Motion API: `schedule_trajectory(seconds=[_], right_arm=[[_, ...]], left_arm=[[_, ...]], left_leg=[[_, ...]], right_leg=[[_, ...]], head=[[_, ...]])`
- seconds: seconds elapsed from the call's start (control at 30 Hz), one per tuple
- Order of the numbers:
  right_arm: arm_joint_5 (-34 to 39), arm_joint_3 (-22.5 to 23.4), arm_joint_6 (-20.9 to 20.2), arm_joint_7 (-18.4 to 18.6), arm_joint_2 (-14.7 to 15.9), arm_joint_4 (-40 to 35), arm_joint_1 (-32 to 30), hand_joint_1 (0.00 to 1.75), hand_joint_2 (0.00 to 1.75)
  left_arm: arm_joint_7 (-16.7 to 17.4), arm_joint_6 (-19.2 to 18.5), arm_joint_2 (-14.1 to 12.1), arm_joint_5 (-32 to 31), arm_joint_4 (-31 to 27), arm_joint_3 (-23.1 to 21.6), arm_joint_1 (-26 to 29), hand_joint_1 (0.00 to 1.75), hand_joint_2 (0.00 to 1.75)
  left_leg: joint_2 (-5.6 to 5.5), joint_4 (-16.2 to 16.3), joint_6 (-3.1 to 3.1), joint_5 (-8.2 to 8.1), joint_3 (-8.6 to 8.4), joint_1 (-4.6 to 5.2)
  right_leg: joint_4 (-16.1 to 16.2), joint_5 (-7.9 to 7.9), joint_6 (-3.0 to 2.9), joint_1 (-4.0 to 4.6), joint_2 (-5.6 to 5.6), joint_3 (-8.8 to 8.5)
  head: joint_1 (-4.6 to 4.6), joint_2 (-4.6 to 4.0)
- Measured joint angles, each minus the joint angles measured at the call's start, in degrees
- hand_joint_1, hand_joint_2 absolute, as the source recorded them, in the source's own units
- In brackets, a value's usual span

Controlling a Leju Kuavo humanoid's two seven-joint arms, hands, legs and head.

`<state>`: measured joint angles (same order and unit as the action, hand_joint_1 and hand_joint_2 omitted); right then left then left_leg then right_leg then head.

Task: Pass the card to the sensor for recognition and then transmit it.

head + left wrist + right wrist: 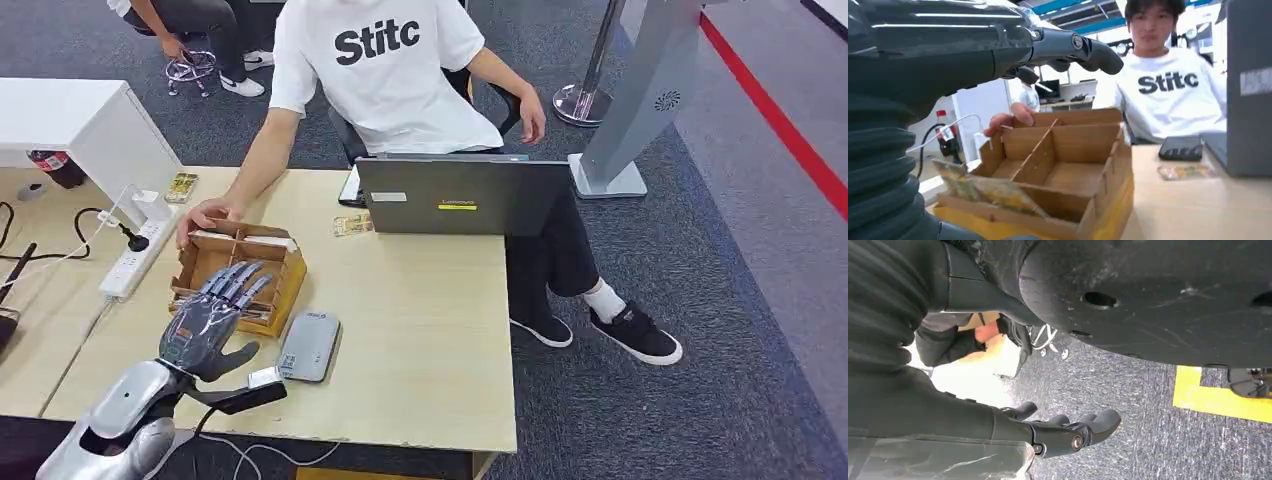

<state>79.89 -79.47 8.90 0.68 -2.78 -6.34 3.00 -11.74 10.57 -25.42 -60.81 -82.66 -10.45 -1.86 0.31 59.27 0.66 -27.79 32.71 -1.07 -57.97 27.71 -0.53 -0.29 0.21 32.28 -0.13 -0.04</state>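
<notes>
left hand (215, 320) hovers with fingers spread and holding nothing over the near edge of the cardboard divider box (282, 290). i see the card (998, 192) leaning at that near wall, just under my fingers; right hand (1068, 432) hangs empty, far off.

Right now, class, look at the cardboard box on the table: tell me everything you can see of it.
The cardboard box is brown, shallow and open-topped, split into compartments by cardboard dividers, with a yellowish outer side. It sits flat on the wooden table near its left end, beside a grey device. A card leans at its near wall. A person's hand rests on its far corner, and the robot's left hand hovers over it.
</notes>
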Motion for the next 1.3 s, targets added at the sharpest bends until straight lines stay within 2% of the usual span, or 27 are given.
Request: schedule_trajectory(seconds=[0.1,0.43,0.5,0.53,0.6,0.83,1.07,1.3], right_arm=[[0.1,0.0,0.0,0.0,0.0,0.0,0.0,0.00,1.75],[0.2,0.0,0.0,0.0,0.0,0.0,0.0,0.00,1.75],[0.4,0.0,0.0,0.0,0.0,0.0,0.0,0.00,1.75],[0.5,0.0,0.0,0.0,0.0,0.0,0.0,0.00,1.75],[0.5,0.0,0.0,0.1,0.0,0.0,0.0,0.00,1.75],[0.7,0.0,0.0,0.4,0.0,0.0,0.0,0.00,1.75],[1.0,0.0,0.0,0.8,0.0,0.0,0.1,0.00,1.75],[1.0,0.0,0.0,0.9,0.0,0.0,0.1,0.00,1.75]], left_arm=[[1.6,-2.3,-2.3,-1.5,-0.3,0.0,0.5,0.00,1.75],[2.3,-2.7,-3.1,-2.5,-0.3,0.0,0.6,0.00,1.75],[3.5,-3.1,-4.5,-3.7,-0.3,0.0,0.7,0.00,1.75],[4.1,-3.6,-6.0,-4.5,-0.3,0.0,0.7,0.00,1.75],[5.9,-3.9,-6.8,-6.4,0.4,0.0,0.2,0.00,1.75],[6.7,-2.6,-6.5,-7.3,2.2,0.0,-1.0,0.00,1.75],[6.6,1.0,-4.6,-8.0,4.7,0.0,-2.6,0.00,1.75],[5.9,1.4,-3.0,-8.0,6.3,-0.1,-3.4,0.00,1.75]], left_leg=[[0.00,0.0,0.01,0.01,0.00,-0.04],[-0.01,0.0,0.02,0.02,0.00,-0.05],[-0.01,0.0,0.03,0.02,0.01,-0.07],[-0.01,0.0,0.03,0.02,0.01,-0.07],[-0.01,0.0,0.03,0.02,0.01,-0.06],[-0.01,0.0,0.03,0.02,0.00,-0.06],[0.00,0.0,0.05,0.04,0.00,-0.06],[-0.01,0.0,0.05,0.03,0.00,-0.06]], right_leg=[[0.0,0.00,0.00,0.04,0.00,0.00],[0.0,0.00,-0.01,0.05,0.00,0.00],[0.0,0.00,-0.01,0.07,-0.01,0.00],[0.0,0.00,-0.01,0.07,-0.02,0.00],[0.0,0.00,-0.01,0.07,-0.01,0.00],[0.0,0.00,-0.01,0.07,-0.01,0.01],[0.0,-0.01,-0.02,0.07,-0.01,0.01],[0.0,-0.01,-0.02,0.07,-0.02,0.02]], head=[[0.00,0.00],[0.02,0.00],[0.02,0.00],[0.02,0.00],[0.00,0.00],[0.02,0.00],[0.02,0.00],[0.00,0.00]])
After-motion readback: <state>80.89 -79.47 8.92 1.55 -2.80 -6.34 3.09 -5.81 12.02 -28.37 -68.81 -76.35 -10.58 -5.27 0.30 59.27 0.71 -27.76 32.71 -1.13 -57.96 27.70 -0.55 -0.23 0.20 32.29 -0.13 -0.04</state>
